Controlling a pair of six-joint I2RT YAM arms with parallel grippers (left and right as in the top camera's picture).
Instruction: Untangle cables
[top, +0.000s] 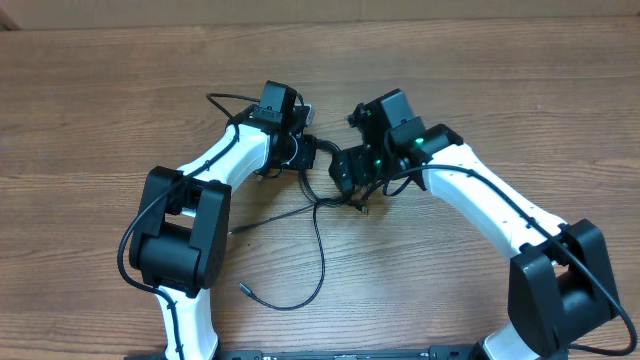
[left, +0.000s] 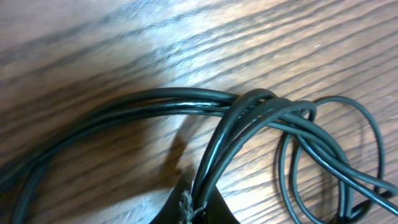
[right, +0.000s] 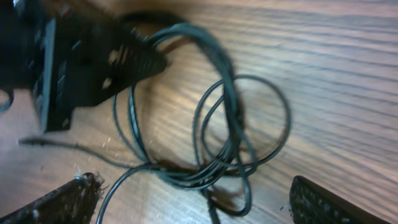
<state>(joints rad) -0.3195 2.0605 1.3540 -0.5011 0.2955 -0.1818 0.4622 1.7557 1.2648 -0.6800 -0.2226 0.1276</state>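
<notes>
Your left gripper (left: 193, 208), at the bottom centre of its wrist view, is clamped on the cables (left: 186, 99). Your right gripper (right: 196, 200) stands wide apart over the loops.

Cables (top: 322, 255) — thin, glossy black cords, tangled at mid-bench (top: 100, 100). Several strands run bunched in one arc, then cross each other in a tight overlap. Round loops lie flat on the wood beside that crossing. One loose strand trails toward the near edge in a long curve — ends in a small dark plug tip (top: 243, 289).
</notes>
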